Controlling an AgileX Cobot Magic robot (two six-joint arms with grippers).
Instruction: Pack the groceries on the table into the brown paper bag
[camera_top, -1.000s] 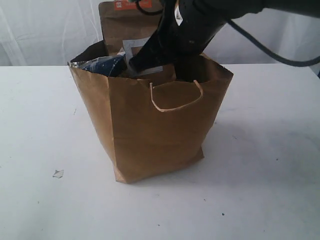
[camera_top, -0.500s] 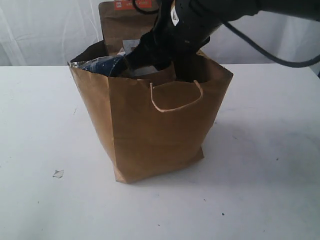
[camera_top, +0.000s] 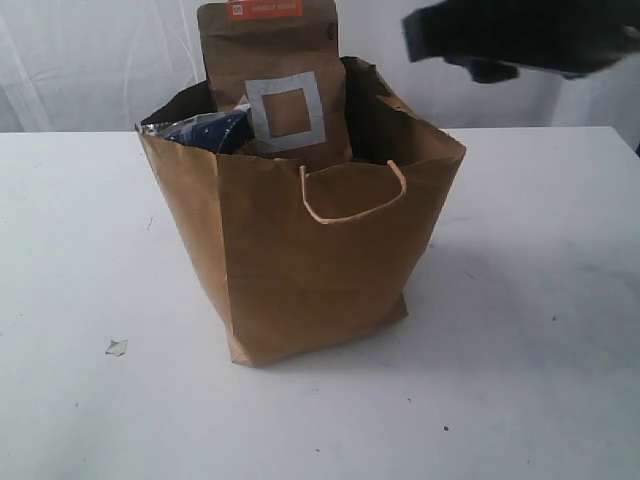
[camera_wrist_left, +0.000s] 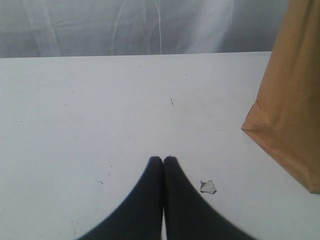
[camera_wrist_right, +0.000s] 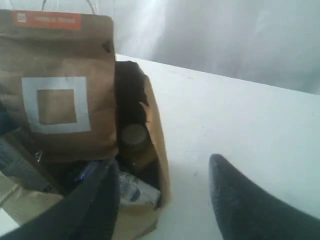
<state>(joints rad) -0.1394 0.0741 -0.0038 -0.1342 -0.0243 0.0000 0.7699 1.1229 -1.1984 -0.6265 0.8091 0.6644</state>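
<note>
Just now we drew our right gripper (camera_wrist_right: 162, 170) out of the bag (camera_top: 300, 260), jaws apart, empty; pouch (camera_top: 270, 60) stands packed. Left gripper (camera_wrist_left: 163, 160): pinched together.

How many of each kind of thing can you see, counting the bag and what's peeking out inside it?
Paper bag: 1
Pouch: 1
Dark packet: 1
Jar: 1
Carton: 1
Total: 5

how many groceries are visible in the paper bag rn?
4. The brown pouch with orange top stands tallest in the brown paper bag. A dark blue packet sits at its rim. A gold-lidded jar is beside the pouch, with a white-blue carton near it. Others may be hidden underneath.
</note>
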